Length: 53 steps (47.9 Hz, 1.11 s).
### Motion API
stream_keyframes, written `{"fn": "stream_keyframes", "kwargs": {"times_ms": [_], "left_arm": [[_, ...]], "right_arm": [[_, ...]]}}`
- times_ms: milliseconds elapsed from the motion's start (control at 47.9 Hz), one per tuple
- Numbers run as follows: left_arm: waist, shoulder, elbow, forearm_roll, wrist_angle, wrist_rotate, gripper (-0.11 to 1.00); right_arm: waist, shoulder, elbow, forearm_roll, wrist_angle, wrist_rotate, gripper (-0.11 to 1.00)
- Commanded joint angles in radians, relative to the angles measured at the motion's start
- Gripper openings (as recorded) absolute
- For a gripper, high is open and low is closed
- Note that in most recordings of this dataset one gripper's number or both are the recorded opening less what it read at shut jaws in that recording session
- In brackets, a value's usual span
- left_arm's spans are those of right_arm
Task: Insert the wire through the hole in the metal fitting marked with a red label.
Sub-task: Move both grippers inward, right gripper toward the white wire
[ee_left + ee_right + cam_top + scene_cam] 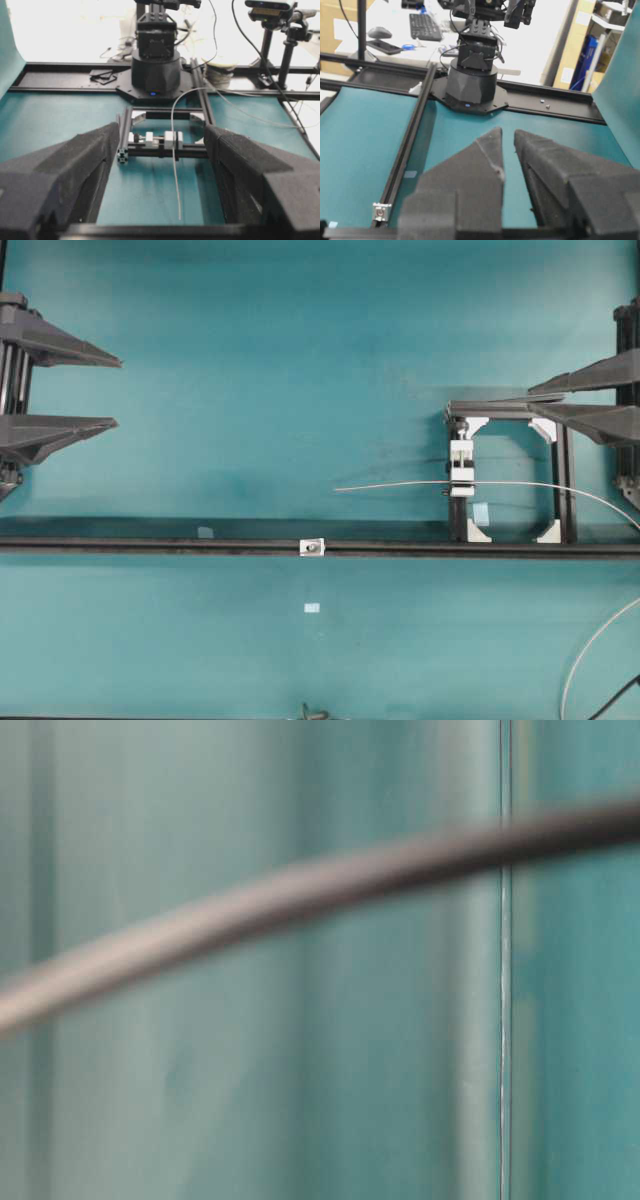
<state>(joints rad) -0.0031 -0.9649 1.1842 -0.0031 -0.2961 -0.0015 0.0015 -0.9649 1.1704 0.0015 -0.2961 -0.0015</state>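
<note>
teal mat [250, 390], open middle; both edge tools [110, 392] [535, 400] spread, empty-jawed

Both grippers are mostly matt black. Left gripper [162, 165]: two broad wedge-shaped fingers [75, 165] faced with coarse, foam-like black padding. Right gripper [509, 150]: same tapered fingers, pointed tips, one pale speck on an inner edge. Opposing arm base [472, 87]: black round drum on an octagonal plate, small blue light, black cables above. Screws cannot be confirmed owing to blur.
</note>
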Motion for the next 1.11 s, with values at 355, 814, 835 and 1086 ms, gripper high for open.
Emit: {"fn": "stream_keyframes", "kwargs": {"times_ms": [355,814,835,1086], "left_arm": [[0.043,0.026,-0.006,-0.038,-0.008,0.008,-0.1],[0.074,0.166,-0.015,-0.038,-0.008,0.015,0.41],[0.074,0.167,-0.015,-0.038,-0.008,0.017,0.47],[0.074,0.212,-0.015,-0.038,-0.02,0.038,0.66]], "right_arm": [[-0.064,0.043,0.008,0.018,0.081,0.101,-0.03],[-0.066,0.107,-0.021,0.021,0.084,0.114,0.75],[-0.066,0.109,-0.021,0.021,0.086,0.115,0.75],[-0.066,0.141,-0.021,0.021,0.103,0.175,0.75]]}}
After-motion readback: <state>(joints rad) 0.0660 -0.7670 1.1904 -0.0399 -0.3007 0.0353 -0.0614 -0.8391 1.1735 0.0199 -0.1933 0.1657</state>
